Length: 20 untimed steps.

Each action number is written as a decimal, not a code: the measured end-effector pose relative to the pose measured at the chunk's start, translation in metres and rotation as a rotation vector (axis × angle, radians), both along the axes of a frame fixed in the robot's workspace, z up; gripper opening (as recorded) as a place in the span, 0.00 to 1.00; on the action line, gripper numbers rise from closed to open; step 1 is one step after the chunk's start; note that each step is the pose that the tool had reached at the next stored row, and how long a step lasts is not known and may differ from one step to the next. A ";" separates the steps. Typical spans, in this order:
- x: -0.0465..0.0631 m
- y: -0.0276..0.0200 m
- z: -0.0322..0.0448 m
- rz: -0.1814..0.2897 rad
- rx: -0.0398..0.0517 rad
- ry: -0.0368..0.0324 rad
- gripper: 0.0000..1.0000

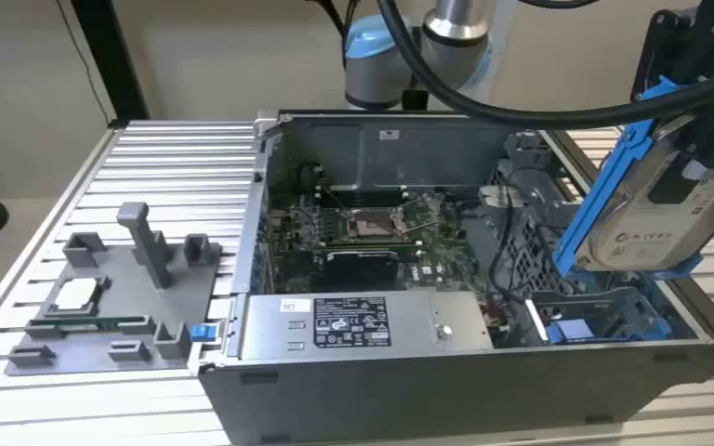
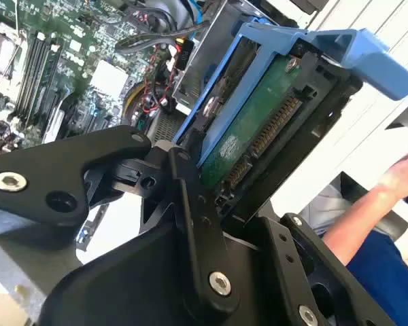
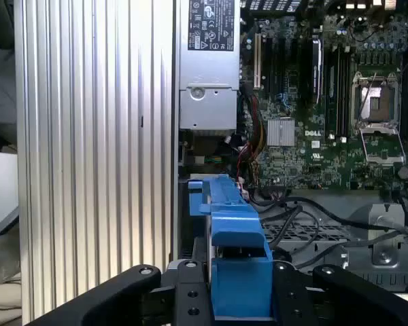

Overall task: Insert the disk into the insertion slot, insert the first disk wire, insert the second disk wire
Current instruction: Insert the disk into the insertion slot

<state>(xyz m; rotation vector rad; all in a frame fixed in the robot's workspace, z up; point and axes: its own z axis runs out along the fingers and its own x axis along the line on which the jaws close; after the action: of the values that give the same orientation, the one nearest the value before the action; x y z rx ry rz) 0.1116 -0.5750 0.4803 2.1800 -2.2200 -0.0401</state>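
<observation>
**Blue-framed disk held tilted over the drive bay**

Blue plastic wraps the silver-grey disk [image 1: 642, 237], and the black hand [image 1: 692, 167] is closed on it, gripping drive and carrier frame [image 1: 595, 209] together. In the exterior view the disk hangs at the exterior view's right, above the open computer case [image 1: 456, 390]. It is steeply tilted, with its white label facing outward and its lower end pointing down toward the insertion slot [image 1: 605, 321]. The disk is not in the slot. Its lower end sits just above the blue rails, and I cannot tell whether it touches them.

In the second wrist view the disk's green circuit-board underside [image 2: 255, 132] shows between the black fingers [image 2: 190, 204], with a row of connector pins along one edge. In the same view a person's bare forearm [image 2: 367, 217], with blue clothing beside it, lies beyond the hand.

In the first wrist view the carrier frame's blue end [image 3: 236, 261] sits between the hand's two black sides. Past it, red, yellow and black wires [image 3: 248, 153] run down beside the grey power-supply box [image 3: 207, 68].

The motherboard [image 1: 370, 232] lies in the middle of the case. The power-supply box runs along the case's near edge, on the exterior view's left of the slot. A grey fixture tray [image 1: 109, 297] with upright posts rests on the ribbed aluminium table [image 1: 171, 149], just beside the case. A thick black cable [image 1: 519, 113] loops from the arm [image 1: 450, 32] across to the hand.
</observation>
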 end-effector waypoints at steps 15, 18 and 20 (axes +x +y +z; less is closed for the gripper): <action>0.001 -0.0001 -0.0046 0.003 -0.0002 0.0000 0.00; 0.001 -0.0002 -0.0097 0.003 -0.0001 0.0000 0.00; 0.002 -0.0002 -0.0134 0.003 -0.0001 0.0000 0.00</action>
<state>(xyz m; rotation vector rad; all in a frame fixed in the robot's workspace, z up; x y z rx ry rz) 0.1133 -0.5752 0.4670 2.1835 -2.2164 -0.0399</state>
